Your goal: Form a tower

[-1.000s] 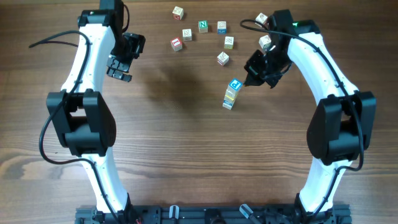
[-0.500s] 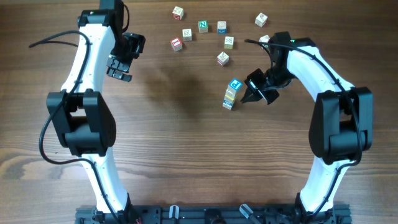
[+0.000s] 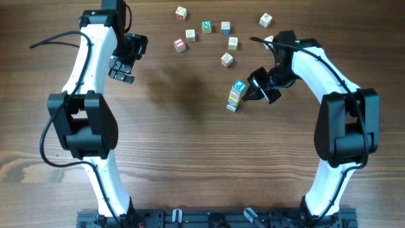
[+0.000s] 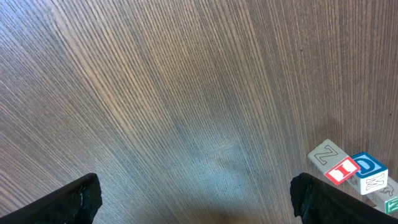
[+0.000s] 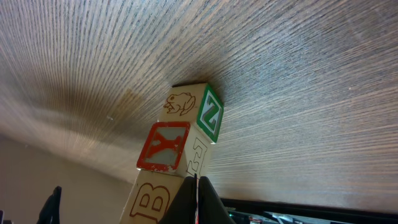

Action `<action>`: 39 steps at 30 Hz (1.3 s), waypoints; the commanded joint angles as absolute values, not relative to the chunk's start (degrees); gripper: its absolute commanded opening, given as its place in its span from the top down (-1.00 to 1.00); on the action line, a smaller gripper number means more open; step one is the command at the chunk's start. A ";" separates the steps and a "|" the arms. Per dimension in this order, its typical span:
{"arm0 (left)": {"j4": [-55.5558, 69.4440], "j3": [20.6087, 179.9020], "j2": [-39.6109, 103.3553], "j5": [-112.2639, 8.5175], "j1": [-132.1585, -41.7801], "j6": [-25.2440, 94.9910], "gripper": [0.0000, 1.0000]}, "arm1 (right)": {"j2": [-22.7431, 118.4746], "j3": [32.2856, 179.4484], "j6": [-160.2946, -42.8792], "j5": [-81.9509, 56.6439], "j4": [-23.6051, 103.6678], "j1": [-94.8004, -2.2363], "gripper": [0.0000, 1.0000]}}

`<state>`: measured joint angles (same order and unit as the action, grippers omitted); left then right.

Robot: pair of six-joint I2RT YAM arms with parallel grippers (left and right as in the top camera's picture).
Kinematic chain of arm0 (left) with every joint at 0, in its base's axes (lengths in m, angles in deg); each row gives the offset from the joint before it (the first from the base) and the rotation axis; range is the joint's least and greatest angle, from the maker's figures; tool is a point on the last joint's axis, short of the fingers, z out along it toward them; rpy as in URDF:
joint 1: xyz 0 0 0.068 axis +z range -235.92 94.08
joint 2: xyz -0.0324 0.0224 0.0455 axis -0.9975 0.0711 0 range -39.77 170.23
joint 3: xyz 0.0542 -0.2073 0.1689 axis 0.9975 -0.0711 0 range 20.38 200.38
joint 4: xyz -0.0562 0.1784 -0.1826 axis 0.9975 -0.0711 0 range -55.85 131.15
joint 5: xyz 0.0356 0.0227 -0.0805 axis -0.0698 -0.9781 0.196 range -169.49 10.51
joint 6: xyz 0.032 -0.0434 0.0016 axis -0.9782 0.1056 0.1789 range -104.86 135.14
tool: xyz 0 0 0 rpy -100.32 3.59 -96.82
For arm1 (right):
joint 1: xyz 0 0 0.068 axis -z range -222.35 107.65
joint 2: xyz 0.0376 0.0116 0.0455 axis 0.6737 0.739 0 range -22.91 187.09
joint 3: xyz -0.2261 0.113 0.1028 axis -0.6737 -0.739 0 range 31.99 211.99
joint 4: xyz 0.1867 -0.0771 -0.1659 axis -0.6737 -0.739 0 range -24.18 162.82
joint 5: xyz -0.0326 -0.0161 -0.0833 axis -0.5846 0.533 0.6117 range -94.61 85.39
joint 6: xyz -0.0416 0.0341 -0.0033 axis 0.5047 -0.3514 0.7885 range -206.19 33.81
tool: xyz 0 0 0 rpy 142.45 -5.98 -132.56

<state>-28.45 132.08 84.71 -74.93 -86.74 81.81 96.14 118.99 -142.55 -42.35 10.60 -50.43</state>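
The right arm has come down a little over the last second and now points its right gripper (image 3: 252,95) at the tower (image 3: 236,95), which has not shifted and stands on the tabletop (image 3: 190,145) right of centre, a blue letter face on top. The right gripper's fingers are pressed together and carry nothing. In the wrist view their tips sit against or just beside the tower's upper cubes, though that close, steep angle does not show whether they actually touch. The step in hand looks like a check or a light nudge to square up the stack rather than a placement. The next move would call for backing off without brushing the narrow column, then spreading the fingers to fetch another loose cube. The left gripper (image 3: 117,69) hangs well apart at the far left, spread wide and empty.
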 commanded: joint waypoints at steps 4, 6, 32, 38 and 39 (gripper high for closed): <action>-28.48 131.82 83.01 -75.50 -86.54 81.13 -1.00 | 96.62 118.84 -143.36 -43.50 11.34 -50.37 0.91; -28.48 131.82 83.01 -75.50 -86.54 81.13 -1.00 | 96.62 118.84 -143.38 -43.53 11.37 -50.37 0.91; -28.48 131.82 83.01 -75.48 -86.54 81.13 -1.00 | 86.34 119.04 -143.38 -25.19 4.18 -50.37 0.92; -28.50 131.82 83.01 -75.50 -86.54 81.13 -1.00 | 66.89 119.89 -143.27 -13.69 2.56 -54.69 0.21; -28.48 131.82 83.01 -75.50 -86.54 81.13 -1.00 | 65.23 121.68 -143.22 -12.90 0.83 -56.62 0.02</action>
<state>-28.48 132.08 84.71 -74.91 -86.74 81.81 68.40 118.99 -143.07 -18.33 2.84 -53.49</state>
